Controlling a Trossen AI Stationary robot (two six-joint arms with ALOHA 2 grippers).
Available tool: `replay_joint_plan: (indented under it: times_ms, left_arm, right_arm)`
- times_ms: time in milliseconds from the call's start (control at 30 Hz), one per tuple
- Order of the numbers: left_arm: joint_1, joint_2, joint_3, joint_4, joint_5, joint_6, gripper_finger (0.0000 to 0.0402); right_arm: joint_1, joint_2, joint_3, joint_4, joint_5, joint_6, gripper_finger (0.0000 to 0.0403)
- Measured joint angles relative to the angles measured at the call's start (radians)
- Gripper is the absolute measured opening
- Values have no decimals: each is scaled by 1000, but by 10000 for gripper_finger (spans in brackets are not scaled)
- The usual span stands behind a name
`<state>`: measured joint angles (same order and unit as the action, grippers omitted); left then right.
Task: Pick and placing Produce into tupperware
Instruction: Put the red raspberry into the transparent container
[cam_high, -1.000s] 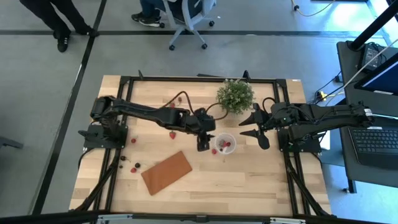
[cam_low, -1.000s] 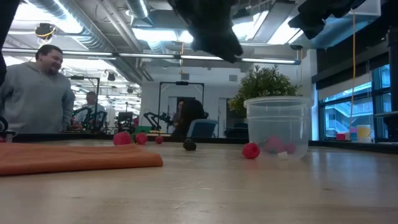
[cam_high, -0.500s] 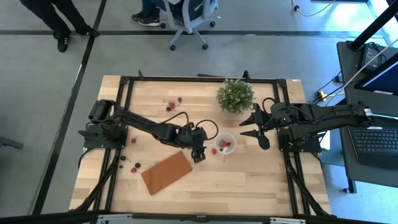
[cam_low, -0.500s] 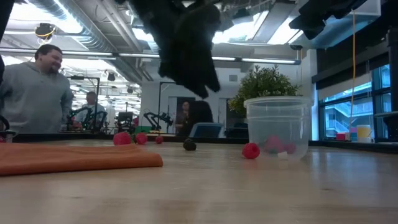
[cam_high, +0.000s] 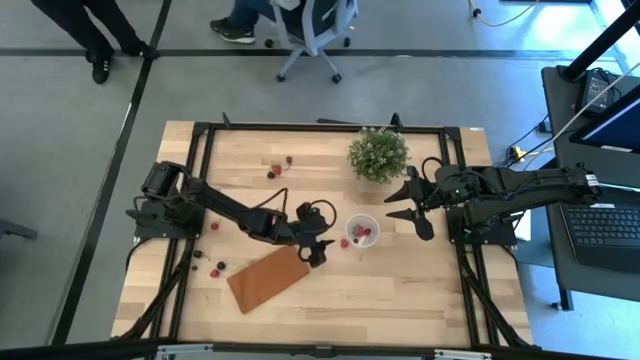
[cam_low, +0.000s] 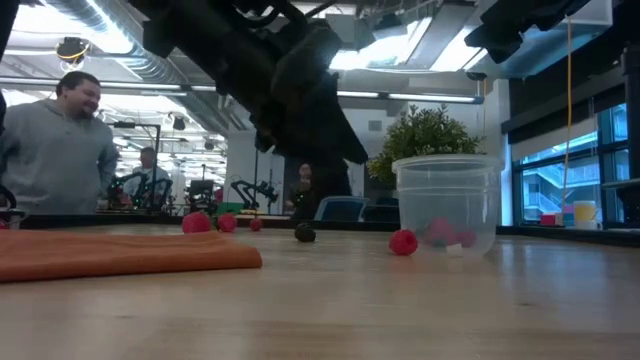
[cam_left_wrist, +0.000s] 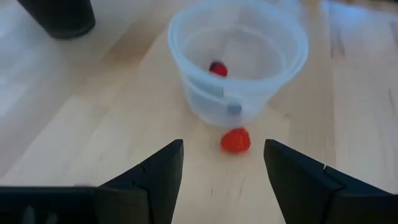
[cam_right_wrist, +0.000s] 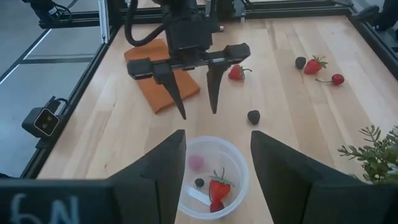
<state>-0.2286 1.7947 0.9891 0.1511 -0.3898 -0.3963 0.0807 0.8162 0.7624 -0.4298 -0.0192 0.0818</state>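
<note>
Two arms share the counter (cam_high: 400, 290): the left end effector (cam_right_wrist: 196, 93), fingers spread wide and empty, hangs beside the tupperware (cam_high: 361, 231), seemingly lining up on the red berry (cam_left_wrist: 236, 140) touching the cup's wall. The right end effector (cam_high: 412, 208) waits open between cup and potted plant (cam_high: 378, 153). An orange folded cloth lies close under the left arm; other produce (cam_high: 280, 166) sits well apart.

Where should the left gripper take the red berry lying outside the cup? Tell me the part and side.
Grip the red berry across its round middle, from above. It lies on the table right beside the tupperware wall, so the fingers go either side of it along that wall. The open left gripper is lined up that way.
</note>
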Motion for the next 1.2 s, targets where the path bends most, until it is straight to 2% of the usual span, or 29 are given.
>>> replay_joint_plan:
  times_ms: [267,467,567,767,1000,1200]
  left_arm:
    - [0,5,-2,30,-1,22,216]
    - [-5,108,13,167,3,17,215]
    - [-12,153,25,181,-9,17,215]
    - [-16,185,28,199,-12,16,215]
    - [-20,252,28,315,-13,13,215]
    - [-21,284,28,340,-72,13,215]
  right_arm:
    - [0,3,0,0,0,-6,183]
    - [0,5,0,4,0,-11,183]
    - [0,8,0,0,0,-8,184]
    - [0,9,0,-1,0,-8,184]
    - [0,9,0,-1,0,-8,184]
    - [0,9,0,-1,0,-8,184]
